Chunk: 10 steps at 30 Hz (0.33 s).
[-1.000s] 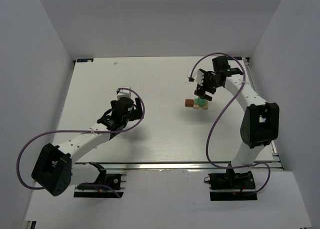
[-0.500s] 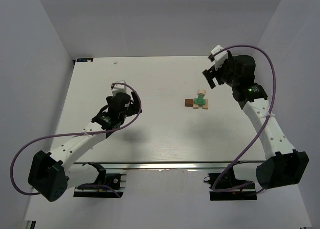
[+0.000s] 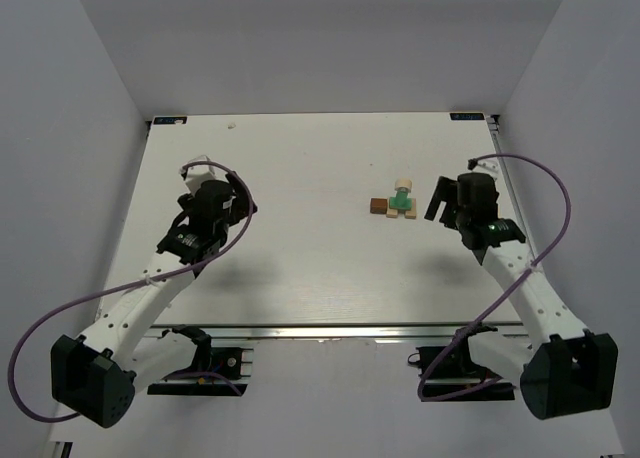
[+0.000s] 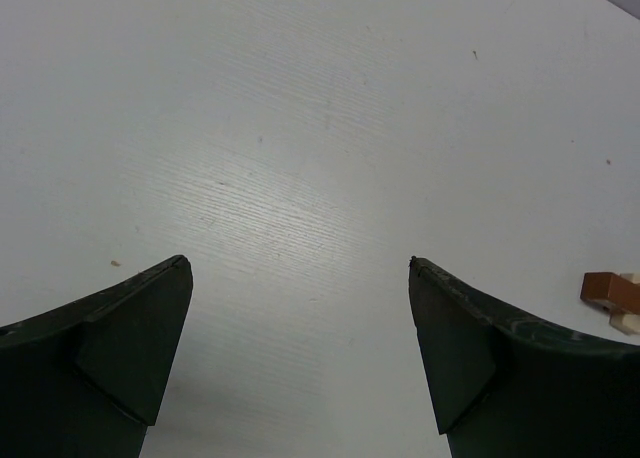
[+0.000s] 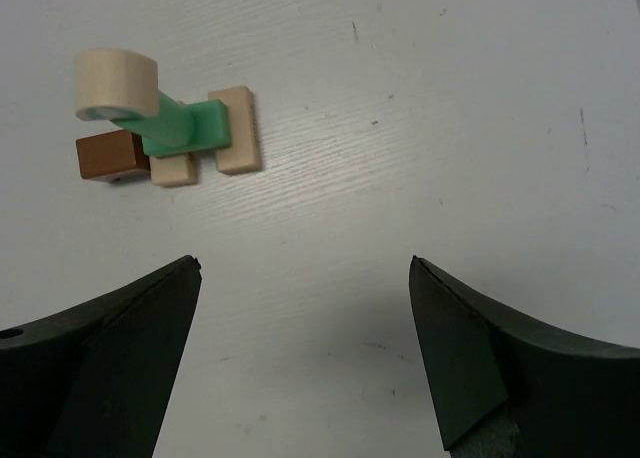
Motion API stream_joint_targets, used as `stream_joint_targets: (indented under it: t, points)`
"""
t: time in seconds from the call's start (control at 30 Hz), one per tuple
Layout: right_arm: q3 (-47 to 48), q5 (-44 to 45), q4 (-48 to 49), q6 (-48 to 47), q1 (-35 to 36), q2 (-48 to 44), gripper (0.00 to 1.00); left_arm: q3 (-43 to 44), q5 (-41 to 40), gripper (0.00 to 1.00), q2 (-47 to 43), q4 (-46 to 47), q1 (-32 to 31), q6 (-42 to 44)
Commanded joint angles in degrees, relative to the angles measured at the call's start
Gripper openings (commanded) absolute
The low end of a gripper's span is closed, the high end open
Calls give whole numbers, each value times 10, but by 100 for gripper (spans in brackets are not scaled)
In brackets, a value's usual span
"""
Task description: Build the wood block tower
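Note:
The wood block tower (image 3: 400, 202) stands right of the table's middle: two pale tan bars (image 5: 235, 130) flat on the table, a mint green piece (image 5: 183, 128) across them and a pale round block (image 5: 115, 83) on top. A dark brown block (image 5: 110, 157) lies against its left side, also seen as a brown block (image 4: 607, 290) at the left wrist view's right edge. My right gripper (image 3: 440, 200) is open and empty, just right of the tower and apart from it. My left gripper (image 3: 192, 200) is open and empty, far left over bare table.
The white table (image 3: 300, 268) has grey walls on the left, back and right. Purple cables loop off both arms. A small white speck (image 3: 231, 125) lies near the back edge.
My right gripper has left the tower, swung up and back, then dropped to the tower's right. The left arm has drawn back to the left. The pale round block now tops the tower.

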Motion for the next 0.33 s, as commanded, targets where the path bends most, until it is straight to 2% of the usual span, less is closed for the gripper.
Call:
stream_joint_targets:
  t: [0.0,0.3]
  points:
    - [-32,30,45,65,-2,-79,89,-10,9,98,-14,-5,15,-20]
    - [-78,94,57,56,-1,-146,89,-37,18,98,-51,11,16,-23]
